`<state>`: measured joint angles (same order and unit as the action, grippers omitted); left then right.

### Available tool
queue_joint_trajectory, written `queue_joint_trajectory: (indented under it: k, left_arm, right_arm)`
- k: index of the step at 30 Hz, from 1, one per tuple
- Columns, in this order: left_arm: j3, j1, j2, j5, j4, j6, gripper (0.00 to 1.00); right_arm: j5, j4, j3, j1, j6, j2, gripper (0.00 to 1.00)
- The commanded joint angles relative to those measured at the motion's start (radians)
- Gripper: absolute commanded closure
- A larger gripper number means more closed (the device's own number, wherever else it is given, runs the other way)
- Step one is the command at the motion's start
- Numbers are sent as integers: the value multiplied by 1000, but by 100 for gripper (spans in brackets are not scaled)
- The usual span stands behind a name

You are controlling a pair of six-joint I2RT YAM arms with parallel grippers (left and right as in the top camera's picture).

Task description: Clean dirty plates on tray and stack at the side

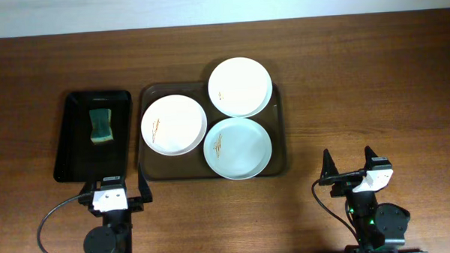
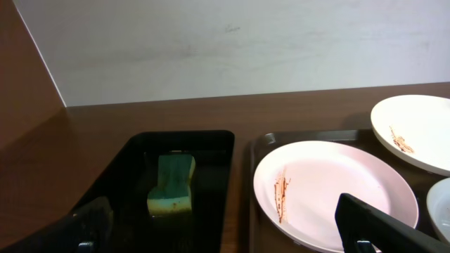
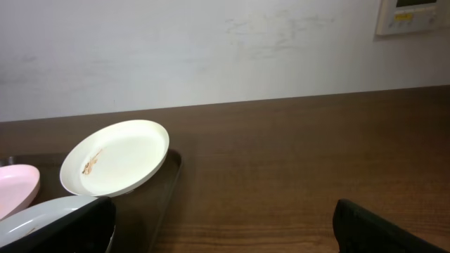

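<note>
At table's 6 o'clock edge: left gripper point(image 1: 113, 183), fingers apart, empty; right gripper point(image 1: 349, 163), likewise apart, empty.
At 12 o'clock from left gripper: sponge point(image 1: 101, 125) in small black tray point(image 1: 76, 158).
At 1 o'clock: brown tray point(image 1: 157, 166) holding three streaked plates, namely left plate point(image 1: 174, 124), near plate point(image 1: 238, 147) and far plate point(image 1: 240, 87), the last overhanging the rim.
Handling, judged: rigid, light, smooth, slippery, chip-prone.
Best hold: pinch on raised rim; far plate's overhang looks easiest.
</note>
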<state>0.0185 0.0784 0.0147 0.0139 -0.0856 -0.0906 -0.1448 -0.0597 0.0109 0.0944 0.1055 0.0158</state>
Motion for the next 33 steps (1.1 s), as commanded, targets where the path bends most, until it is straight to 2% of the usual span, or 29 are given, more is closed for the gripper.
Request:
queue_joint_trajectory:
  k: [1, 33]
  left_arm:
    - [-9, -5, -8, -11, 3, -20, 1]
    - [-9, -5, -9, -27, 4, -19, 1]
  right_arm:
    - [-9, -5, -5, -9, 7, -4, 2]
    - [-9, -4, -5, -9, 7, -4, 2]
